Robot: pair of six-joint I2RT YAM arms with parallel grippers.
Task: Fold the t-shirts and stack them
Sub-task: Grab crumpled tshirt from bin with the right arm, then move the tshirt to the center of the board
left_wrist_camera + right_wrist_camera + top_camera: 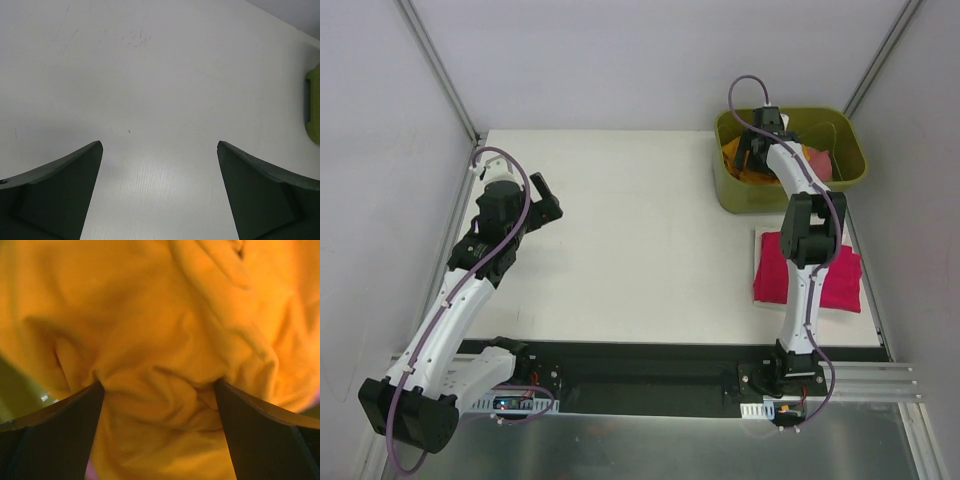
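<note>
The orange-yellow shirt (pixel 160 340) lies crumpled in the green bin (pixel 760 195), with what looks like the salmon-pink shirt (pixel 820 163) bunched beside it. The magenta shirt (pixel 770 270) lies folded flat on the table (pixel 620 250) nearby.

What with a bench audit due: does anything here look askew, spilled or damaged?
Nothing stands out. The magenta t-shirt lies folded flat on the table, and the orange-yellow t-shirt sits crumpled in the olive-green bin, merely not yet folded, with the open right gripper at it.
</note>
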